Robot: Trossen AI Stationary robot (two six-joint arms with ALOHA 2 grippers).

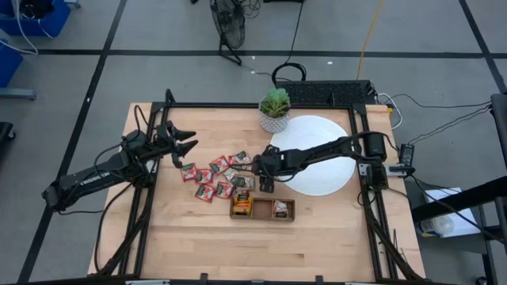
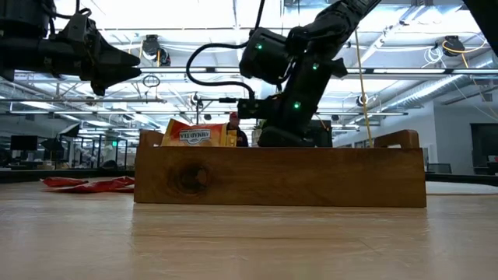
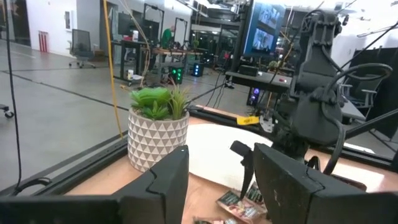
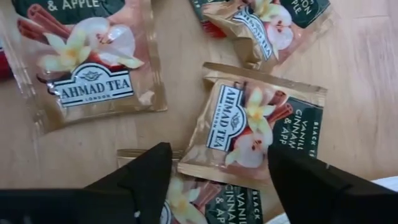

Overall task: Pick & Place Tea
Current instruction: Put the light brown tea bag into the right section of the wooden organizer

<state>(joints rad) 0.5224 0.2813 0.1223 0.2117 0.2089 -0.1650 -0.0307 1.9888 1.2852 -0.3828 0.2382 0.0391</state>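
Observation:
Several small tea sachets (image 1: pixel 212 179), mostly red with some pale ones, lie flat on the wooden table left of the white disc (image 1: pixel 321 170). My right gripper (image 1: pixel 265 182) hangs low over the pale sachets, pointing down and open. In the right wrist view its fingers (image 4: pixel 146 180) stand on either side of a pale vanilla-cinnamon sachet (image 4: pixel 252 124) without touching it; more pale sachets (image 4: pixel 93 68) lie around. My left gripper (image 1: pixel 188 148) is open and raised above the table, left of the sachets, also seen high up in the low view (image 2: pixel 117 66).
A brown three-compartment tray (image 1: pixel 262 218) sits just near of the sachets, with orange-yellow sachets (image 2: pixel 198 136) in its left compartment and one sachet (image 1: pixel 280 208) in its right. A potted plant (image 1: pixel 275 111) stands at the disc's far left edge. Bare wood lies nearer the front edge.

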